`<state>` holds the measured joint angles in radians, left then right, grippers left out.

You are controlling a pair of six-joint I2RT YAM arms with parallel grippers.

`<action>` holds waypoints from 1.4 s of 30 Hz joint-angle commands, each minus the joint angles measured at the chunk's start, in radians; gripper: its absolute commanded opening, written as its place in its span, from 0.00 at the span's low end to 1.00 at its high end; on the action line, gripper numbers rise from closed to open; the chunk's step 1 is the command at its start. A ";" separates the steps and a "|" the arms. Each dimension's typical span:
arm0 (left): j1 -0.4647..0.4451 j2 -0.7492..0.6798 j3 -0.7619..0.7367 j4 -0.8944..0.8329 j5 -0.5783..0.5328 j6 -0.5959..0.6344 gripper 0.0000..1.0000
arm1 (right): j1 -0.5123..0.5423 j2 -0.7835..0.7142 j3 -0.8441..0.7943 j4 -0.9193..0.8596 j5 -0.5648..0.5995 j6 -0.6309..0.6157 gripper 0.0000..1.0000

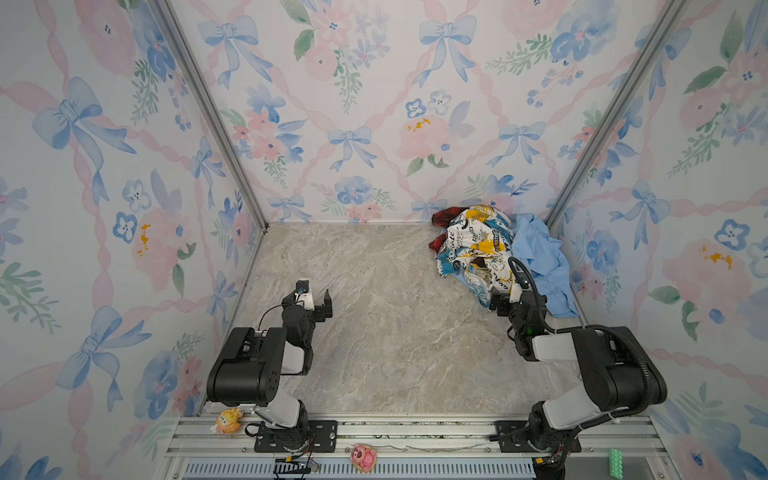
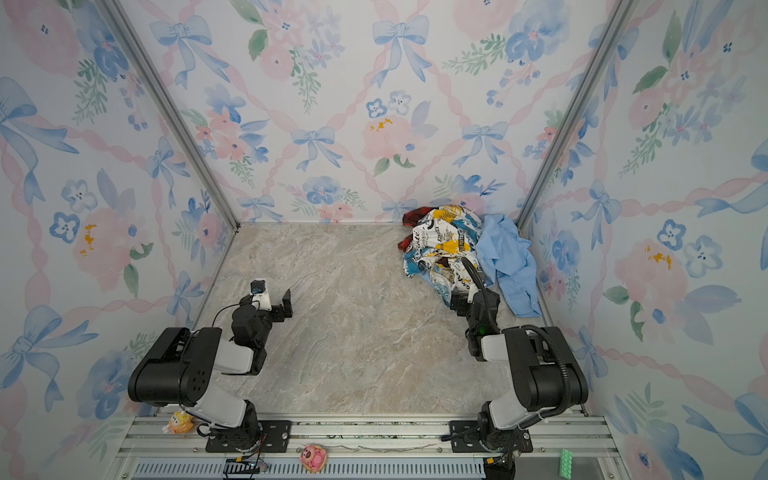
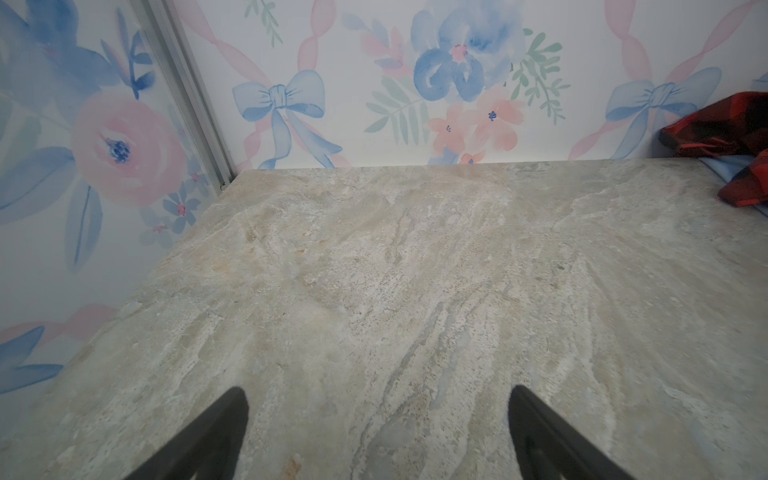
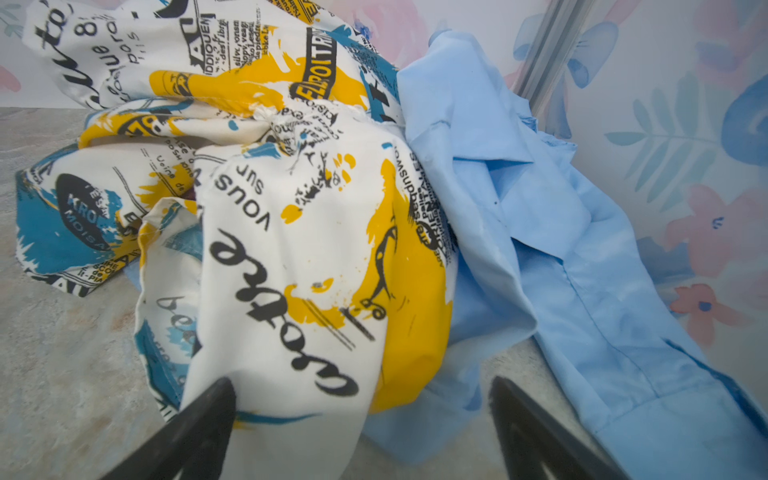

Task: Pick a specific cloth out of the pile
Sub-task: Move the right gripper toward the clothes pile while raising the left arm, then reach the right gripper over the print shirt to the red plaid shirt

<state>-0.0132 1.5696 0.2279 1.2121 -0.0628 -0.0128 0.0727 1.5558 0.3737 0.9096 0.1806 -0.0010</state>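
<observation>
Right gripper (image 4: 361, 382), jaws apart, at white printed cloth (image 4: 299, 232) (legible: "VOUS", "SUR"); left gripper (image 3: 378, 390) likewise spread.

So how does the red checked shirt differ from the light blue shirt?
The red checked shirt is patterned; the light blue shirt is plain. The checked one is mostly buried under the printed cloth, only edges showing; the blue one lies largely uncovered beside it. Both are crumpled.
</observation>
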 commanded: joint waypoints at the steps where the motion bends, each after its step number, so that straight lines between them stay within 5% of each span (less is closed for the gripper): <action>1: -0.025 -0.079 -0.022 0.002 -0.072 -0.015 0.98 | -0.017 -0.025 -0.026 0.066 0.013 0.029 0.97; 5: -0.185 -0.295 -0.029 -0.175 -0.305 0.030 0.98 | -0.028 -0.182 -0.104 0.077 0.034 0.044 0.97; 10: -0.412 -0.498 0.103 -0.518 -0.406 0.085 0.98 | 0.039 -0.468 0.046 -0.500 0.104 0.076 0.97; 16: -0.530 -0.529 0.541 -1.058 -0.115 0.072 0.98 | 0.148 -0.555 0.310 -0.922 0.085 0.057 0.97; 20: -0.530 -0.442 0.784 -1.296 0.112 0.214 0.98 | 0.227 -0.393 0.554 -1.130 0.054 -0.020 0.97; 22: -0.530 -0.417 0.809 -1.326 0.138 0.281 0.98 | 0.270 -0.271 0.678 -1.215 0.022 -0.071 0.97; 25: -0.532 -0.413 0.758 -1.310 0.189 0.348 0.98 | 0.370 -0.063 0.866 -1.311 0.103 -0.154 0.97; 29: -0.533 -0.464 0.546 -1.049 0.233 0.362 0.98 | 0.473 0.225 1.133 -1.382 0.215 -0.243 0.97; 42: -0.505 -0.484 0.530 -1.053 0.149 0.406 0.98 | 0.442 0.988 2.043 -1.678 0.305 -0.215 0.72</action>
<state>-0.5373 1.1004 0.7551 0.1356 0.0998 0.3729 0.5385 2.4741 2.3123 -0.6323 0.4431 -0.2398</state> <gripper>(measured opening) 0.979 0.721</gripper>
